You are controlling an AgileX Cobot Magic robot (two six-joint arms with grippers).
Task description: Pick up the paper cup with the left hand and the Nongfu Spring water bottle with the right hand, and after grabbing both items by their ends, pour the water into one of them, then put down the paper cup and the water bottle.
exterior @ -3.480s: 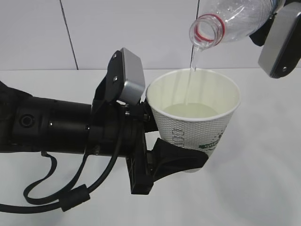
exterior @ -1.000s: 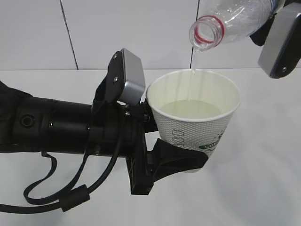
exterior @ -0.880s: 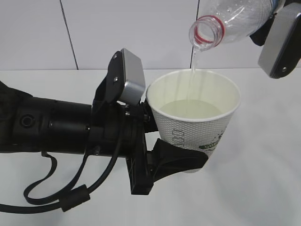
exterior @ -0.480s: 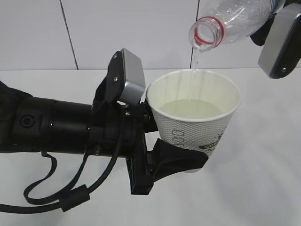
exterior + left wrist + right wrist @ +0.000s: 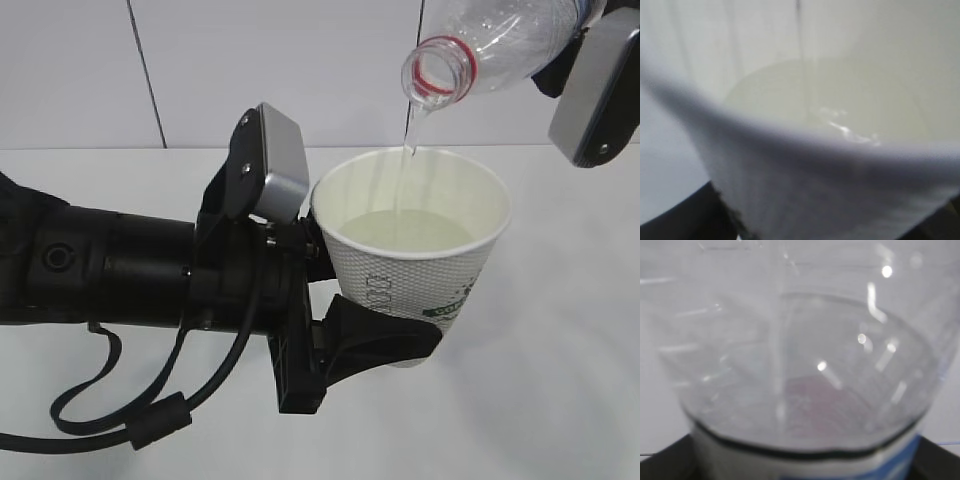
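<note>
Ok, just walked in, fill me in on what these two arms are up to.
The left gripper holds a paper cup upright above the white table. The right gripper holds a clear bottle tipped over the cup, mouth down. A thin stream of water is falling from the bottle into the cup, which is already partly filled. Neither item has been set down yet.

Looks like a robot test bench in a lab: a bare white table (image 5: 560, 400), plain white wall panels (image 5: 280, 70) with thin dark seams behind it, and loose black cables (image 5: 110, 400) trailing off the arm. Nothing homely anywhere.
</note>
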